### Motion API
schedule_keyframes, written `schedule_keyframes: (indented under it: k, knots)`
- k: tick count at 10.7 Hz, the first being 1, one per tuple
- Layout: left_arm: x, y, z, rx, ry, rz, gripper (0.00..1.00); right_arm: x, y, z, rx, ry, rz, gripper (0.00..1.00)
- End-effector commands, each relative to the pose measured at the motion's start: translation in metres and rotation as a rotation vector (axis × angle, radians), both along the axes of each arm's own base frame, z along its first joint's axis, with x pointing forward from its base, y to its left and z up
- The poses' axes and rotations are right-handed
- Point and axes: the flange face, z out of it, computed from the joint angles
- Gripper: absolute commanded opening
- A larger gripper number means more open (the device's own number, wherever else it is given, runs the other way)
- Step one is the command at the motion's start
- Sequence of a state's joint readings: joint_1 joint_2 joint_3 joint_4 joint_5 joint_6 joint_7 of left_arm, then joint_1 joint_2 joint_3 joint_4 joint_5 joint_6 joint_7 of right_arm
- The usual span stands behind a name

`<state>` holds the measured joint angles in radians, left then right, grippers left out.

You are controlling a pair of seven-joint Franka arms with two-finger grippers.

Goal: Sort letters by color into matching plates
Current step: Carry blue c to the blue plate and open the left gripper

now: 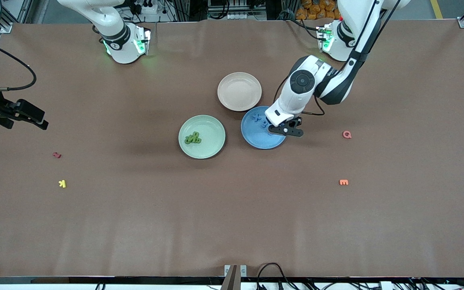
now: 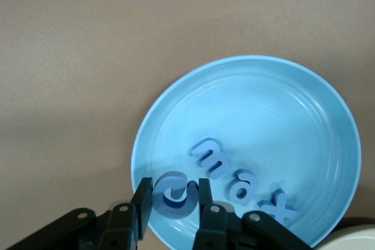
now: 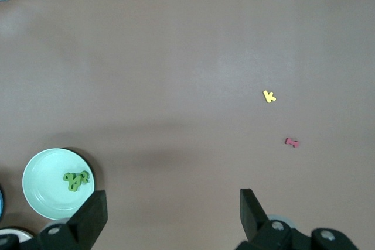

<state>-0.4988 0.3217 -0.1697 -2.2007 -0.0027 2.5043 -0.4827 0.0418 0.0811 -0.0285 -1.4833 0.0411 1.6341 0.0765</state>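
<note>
The blue plate lies mid-table, beside the mint green plate on the left arm's side. My left gripper is over the blue plate's edge, shut on a curled blue letter held just over the plate. Three other blue letters lie in that plate. Several green letters are piled in the green plate, and also show in the right wrist view. My right gripper waits open and empty above the right arm's end of the table.
A beige-pink plate touches the blue plate on the robots' side. A pink letter and an orange letter lie toward the left arm's end. A red letter and a yellow letter lie toward the right arm's end.
</note>
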Motion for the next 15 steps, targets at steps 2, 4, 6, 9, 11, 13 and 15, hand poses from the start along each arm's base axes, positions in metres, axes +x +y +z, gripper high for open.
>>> schedule_keyframes:
  k: [2, 4, 6, 9, 11, 13, 15]
  knots:
    - [-0.014, -0.018, -0.002, 0.022, 0.000, 0.044, 0.00, -0.002, 0.000, 0.005, -0.012, -0.004, 0.002, 1.00]
    - [-0.020, -0.025, -0.002, 0.019, 0.003, 0.052, 0.00, -0.002, -0.001, 0.004, -0.012, -0.004, 0.002, 1.00]
    - [-0.029, -0.037, 0.001, 0.014, 0.004, 0.078, 0.00, -0.002, 0.000, 0.003, -0.012, -0.001, 0.003, 1.00]
    - [-0.036, -0.048, 0.005, 0.019, 0.017, 0.092, 0.18, -0.002, -0.001, 0.002, -0.023, 0.000, 0.003, 1.00]
    - [-0.029, -0.053, 0.017, 0.036, 0.030, 0.098, 1.00, -0.002, -0.001, 0.001, -0.029, 0.002, 0.005, 1.00]
    - [-0.018, -0.059, 0.035, 0.049, 0.022, 0.087, 1.00, -0.002, -0.001, 0.000, -0.029, 0.005, 0.005, 1.00]
    - [-0.010, -0.064, 0.050, 0.048, 0.017, 0.085, 1.00, -0.002, -0.001, 0.001, -0.029, 0.003, 0.003, 1.00]
